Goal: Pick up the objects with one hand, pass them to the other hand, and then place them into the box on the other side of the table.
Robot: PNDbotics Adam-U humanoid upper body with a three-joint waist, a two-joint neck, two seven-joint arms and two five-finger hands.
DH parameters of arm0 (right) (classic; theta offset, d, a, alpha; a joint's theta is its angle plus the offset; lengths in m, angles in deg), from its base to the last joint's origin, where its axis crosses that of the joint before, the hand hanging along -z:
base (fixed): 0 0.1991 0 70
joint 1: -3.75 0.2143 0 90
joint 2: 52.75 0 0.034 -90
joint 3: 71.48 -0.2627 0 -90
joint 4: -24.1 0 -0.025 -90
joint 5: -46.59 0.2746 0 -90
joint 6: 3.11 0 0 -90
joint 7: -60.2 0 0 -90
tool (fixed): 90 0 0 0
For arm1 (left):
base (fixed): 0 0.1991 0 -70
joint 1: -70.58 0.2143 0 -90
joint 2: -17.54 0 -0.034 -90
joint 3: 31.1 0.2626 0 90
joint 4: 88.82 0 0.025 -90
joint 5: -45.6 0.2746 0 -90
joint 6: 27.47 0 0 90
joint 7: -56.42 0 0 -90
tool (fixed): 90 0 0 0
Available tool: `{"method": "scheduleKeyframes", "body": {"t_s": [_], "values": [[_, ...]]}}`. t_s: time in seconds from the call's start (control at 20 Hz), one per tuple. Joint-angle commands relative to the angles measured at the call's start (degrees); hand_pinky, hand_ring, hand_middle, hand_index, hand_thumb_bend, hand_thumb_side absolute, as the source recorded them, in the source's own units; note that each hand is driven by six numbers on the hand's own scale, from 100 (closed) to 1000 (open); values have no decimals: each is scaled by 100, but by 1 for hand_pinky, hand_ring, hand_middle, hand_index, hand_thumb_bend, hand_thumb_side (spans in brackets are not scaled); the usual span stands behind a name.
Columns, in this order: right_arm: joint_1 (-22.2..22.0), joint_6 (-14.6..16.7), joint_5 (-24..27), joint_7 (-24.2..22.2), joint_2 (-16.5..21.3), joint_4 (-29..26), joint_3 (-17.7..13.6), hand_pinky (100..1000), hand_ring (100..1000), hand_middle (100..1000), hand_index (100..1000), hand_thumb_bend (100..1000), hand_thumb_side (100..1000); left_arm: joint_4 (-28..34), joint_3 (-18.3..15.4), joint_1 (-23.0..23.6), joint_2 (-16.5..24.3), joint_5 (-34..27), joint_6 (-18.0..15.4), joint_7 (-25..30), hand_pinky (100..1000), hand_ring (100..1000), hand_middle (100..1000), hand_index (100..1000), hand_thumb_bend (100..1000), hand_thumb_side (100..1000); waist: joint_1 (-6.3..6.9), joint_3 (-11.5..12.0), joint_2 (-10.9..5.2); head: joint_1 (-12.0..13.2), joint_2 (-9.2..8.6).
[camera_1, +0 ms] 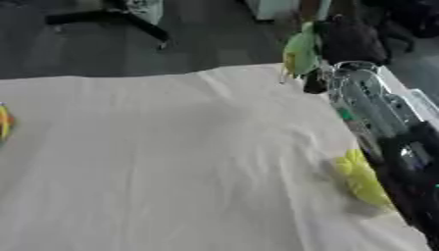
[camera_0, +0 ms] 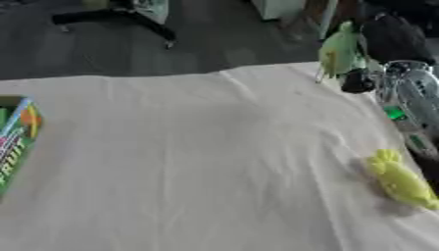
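My right hand (camera_0: 387,40) is up at the far right, above the table's back edge, black and blurred. Its fingers are curled on a pale green object (camera_0: 339,50), which hangs at the hand's left side clear of the cloth. The silver forearm (camera_1: 370,105) runs down the right side of the view. A yellow toy (camera_0: 401,181) lies on the white cloth near the right edge, partly hidden by the arm in the right eye view. A colourful box (camera_0: 15,135) sits at the table's left edge. My left hand does not show.
A wrinkled white cloth (camera_0: 197,162) covers the table. Beyond the far edge lie a dark floor and the base of a chair (camera_0: 129,19). Pale furniture (camera_0: 279,7) stands at the back.
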Motion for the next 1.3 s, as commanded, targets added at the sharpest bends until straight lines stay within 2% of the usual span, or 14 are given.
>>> {"method": "scheduleKeyframes", "body": {"t_s": [0.05, 0.25, 0.35, 0.5, 0.7, 0.75, 0.8, 0.9, 1.3], "values": [[25, -1261, 566, -718, 61, -122, -77, 703, 494, 312, 486, 100, 100, 110, -187, -49, 220, 21, -17, -49, 746, 780, 750, 732, 100, 624, -11, 15, -168, 94, -17], [-49, -1261, 1733, 422, -73, -97, -47, 699, 488, 306, 486, 100, 100, 128, -221, -54, 244, 19, -29, -78, 746, 779, 749, 732, 100, 621, -16, 34, -169, 231, -32], [-81, -1261, 2789, 1520, -148, 32, 60, 698, 484, 301, 487, 100, 100, 138, -231, -71, 256, 16, -34, -84, 746, 779, 749, 732, 100, 619, -20, 48, -169, 254, -17], [-125, -1261, 5028, 3901, -264, 149, 438, 698, 480, 297, 488, 100, 100, 157, -244, -113, 285, 18, -45, -91, 746, 779, 749, 732, 100, 616, -26, 75, -166, 253, 4], [-131, -1261, 8007, 7371, -270, -84, 1209, 698, 477, 293, 489, 100, 100, 179, -250, -172, 328, 22, -55, -89, 746, 779, 748, 733, 100, 611, -35, 128, -164, 228, 15], [-78, -1261, 8510, 7893, -255, -103, 1353, 698, 477, 293, 489, 100, 100, 183, -255, -179, 344, 23, -57, -91, 746, 779, 748, 733, 100, 611, -36, 132, -165, 226, 20], [-25, -1242, 8810, 8149, -242, -113, 1423, 698, 476, 293, 490, 100, 100, 187, -263, -184, 365, 26, -59, -95, 746, 779, 748, 733, 100, 608, -35, 134, -167, 222, 24], [26, -1158, 9031, 8336, -250, -120, 1479, 699, 476, 292, 490, 100, 100, 195, -286, -189, 405, 31, -67, -108, 746, 778, 747, 733, 100, 606, -32, 138, -170, 212, 32], [82, -716, 9004, 8395, -351, -122, 1637, 701, 475, 292, 491, 100, 100, 222, -336, -182, 508, 45, -83, -145, 747, 778, 747, 733, 100, 599, -18, 161, -168, 198, 42]]}}
